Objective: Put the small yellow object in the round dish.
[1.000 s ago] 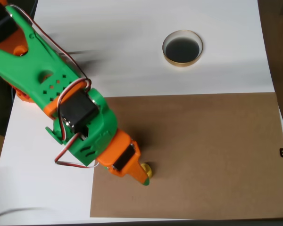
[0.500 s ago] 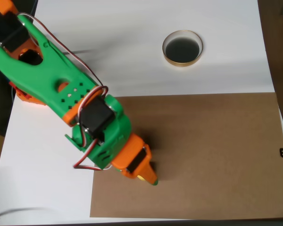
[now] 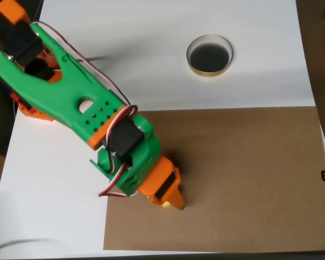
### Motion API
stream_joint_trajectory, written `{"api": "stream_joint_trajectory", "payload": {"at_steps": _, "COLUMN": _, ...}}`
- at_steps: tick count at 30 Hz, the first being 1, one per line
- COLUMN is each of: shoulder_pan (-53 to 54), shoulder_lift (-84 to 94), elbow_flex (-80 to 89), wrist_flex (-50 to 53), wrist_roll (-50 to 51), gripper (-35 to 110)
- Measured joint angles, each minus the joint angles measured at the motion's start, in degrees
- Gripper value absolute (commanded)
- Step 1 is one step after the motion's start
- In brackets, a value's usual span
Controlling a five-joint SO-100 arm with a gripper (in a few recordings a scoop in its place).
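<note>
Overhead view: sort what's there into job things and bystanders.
Job:
yellow piece, mostly hidden under the gripper
dish, on white paper

Bystanders:
brown board
white paper

Table (image 3: 151, 32): white top.
Board (image 3: 244, 179): brown, flat on the table.
Dish (image 3: 209, 55): on the table, above the board.
Yellow object (image 3: 166, 204): on the board, lower left.

Bright, even daylight — soft shadows, sharp focus.
</note>
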Motion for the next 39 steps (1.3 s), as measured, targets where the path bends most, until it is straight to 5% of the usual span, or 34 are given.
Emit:
{"api": "stream_joint_trajectory", "payload": {"at_steps": 13, "shoulder_pan": -0.35, "shoulder_lift": -2.72, "elbow_flex": -2.2, "wrist_flex": -0.53, "wrist_roll": 0.53, "gripper": 18}}
{"api": "stream_joint_trajectory", "payload": {"at_steps": 23, "shoulder_pan": 0.7, "shoulder_lift": -3.43, "elbow_flex": -2.2, "wrist_flex": -1.58, "wrist_roll": 0.53, "gripper": 0}}
{"api": "stream_joint_trajectory", "payload": {"at_steps": 39, "shoulder_pan": 1.05, "shoulder_lift": 4.13, "elbow_flex": -2.99, "wrist_flex": 3.6, "wrist_roll": -2.2, "gripper": 0}}
